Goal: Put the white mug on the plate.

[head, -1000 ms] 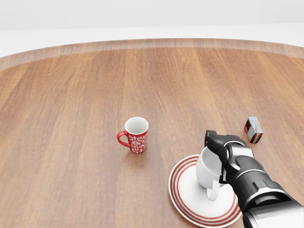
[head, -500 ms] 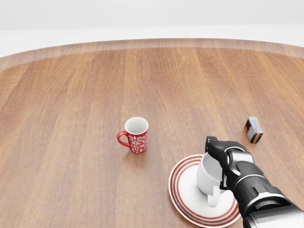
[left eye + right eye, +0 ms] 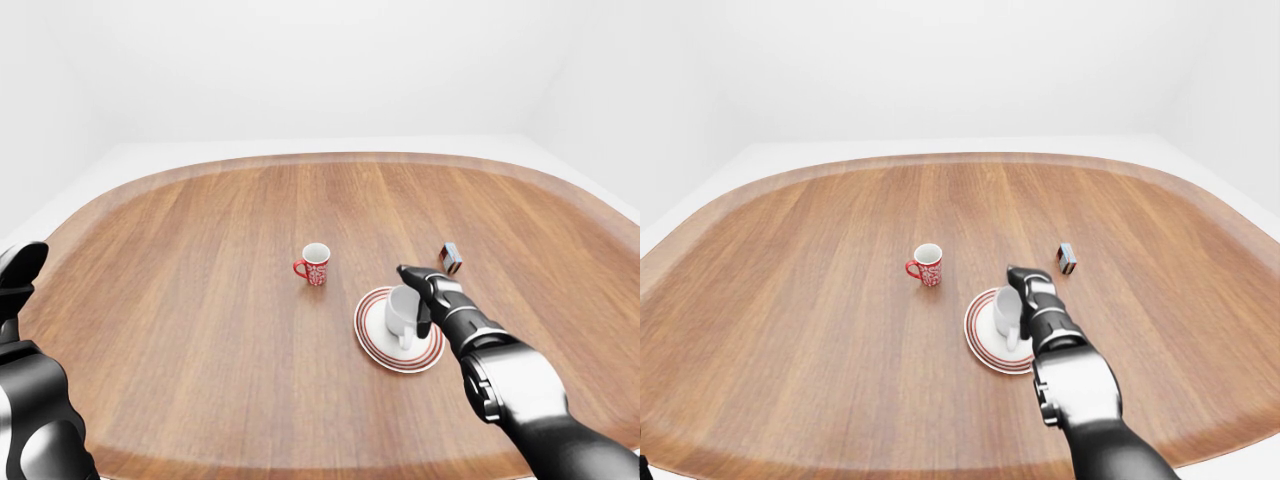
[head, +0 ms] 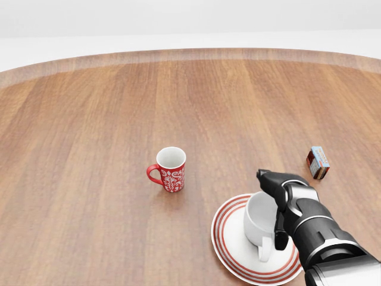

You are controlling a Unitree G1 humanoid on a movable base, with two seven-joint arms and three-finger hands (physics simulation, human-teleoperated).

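The left hand (image 3: 18,285) is showing at the left edge of the left-eye view, raised beside the tabletop's left edge and well apart from everything on it; its finger spread cannot be told. A red mug (image 4: 169,169) is standing upright near the middle of the wooden table (image 4: 89,149). The white mug (image 4: 261,221) is sitting on the red-ringed plate (image 4: 235,250), toward the table's near right part, handle pointing to the near edge. The right hand (image 4: 284,199) is resting against the mug's right side, fingers (image 4: 268,176) loosely spread around its rim rather than clamped. A small box (image 4: 318,162) is lying toward the right edge.
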